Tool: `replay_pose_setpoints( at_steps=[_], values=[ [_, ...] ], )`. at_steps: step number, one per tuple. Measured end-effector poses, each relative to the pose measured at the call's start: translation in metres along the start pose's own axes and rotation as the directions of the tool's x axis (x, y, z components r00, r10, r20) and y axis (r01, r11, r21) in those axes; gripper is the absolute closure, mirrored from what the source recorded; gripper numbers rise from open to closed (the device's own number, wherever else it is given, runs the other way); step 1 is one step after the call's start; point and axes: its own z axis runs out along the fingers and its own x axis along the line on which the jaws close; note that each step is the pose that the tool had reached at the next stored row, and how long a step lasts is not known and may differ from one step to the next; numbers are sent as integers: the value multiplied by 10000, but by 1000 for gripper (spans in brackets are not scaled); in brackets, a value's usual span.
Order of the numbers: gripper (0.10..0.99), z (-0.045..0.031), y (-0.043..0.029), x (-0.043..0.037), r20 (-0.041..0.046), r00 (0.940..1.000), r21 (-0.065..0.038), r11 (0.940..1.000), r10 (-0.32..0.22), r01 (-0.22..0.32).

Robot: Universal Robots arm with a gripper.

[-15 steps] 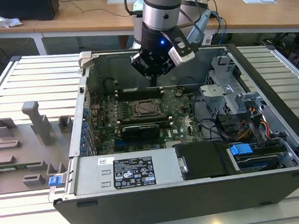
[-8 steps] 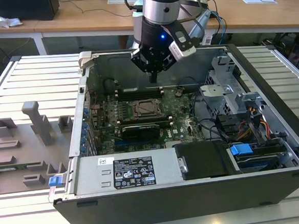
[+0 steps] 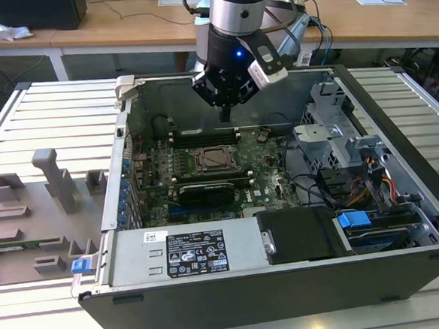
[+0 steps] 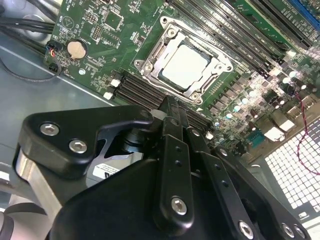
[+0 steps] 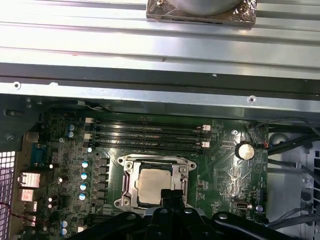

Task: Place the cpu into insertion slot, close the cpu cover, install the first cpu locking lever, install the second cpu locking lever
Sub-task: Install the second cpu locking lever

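Observation:
The cpu lies flat in the insertion slot on the green motherboard, silver-grey top up. The cpu cover is down around it as a metal frame. I cannot tell how the locking levers stand. My gripper hangs above the board beside the socket, near the memory slots, touching nothing. Its black fingers are pressed together and hold nothing.
The board sits inside an open computer case. Long black memory slots flank the socket. A coin battery, a power supply, a drive cage and cables crowd the sides. Grey fixtures stand outside on the exterior view's left.

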Motion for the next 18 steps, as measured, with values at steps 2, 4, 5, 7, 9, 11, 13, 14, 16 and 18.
replay_pose_setpoints(
  at_steps=[2,4,5,7,9,11,13,14,16,18],
  values=[
    [980,-1,-15,2,-2,10000,3,10000,1,-1],
    [980,-1,-53,4,-2,10000,2,10000,0,0],
    [980,-1,-77,6,-1,10000,0,10000,0,0],
    [980,-3,-129,10,-1,10000,1,10000,0,0],
    [980,-5,-165,13,0,10000,0,10000,1,-1],
    [980,-9,-244,19,-1,10000,1,10000,0,0],
    [980,-12,-296,23,0,10000,1,10000,0,0],
    [980,-12,-342,27,0,10000,0,10000,-1,1],
    [980,-8,-378,30,0,10000,1,10000,0,0],
    [980,17,-398,32,1,10000,-1,10000,2,-2]
  ],
)
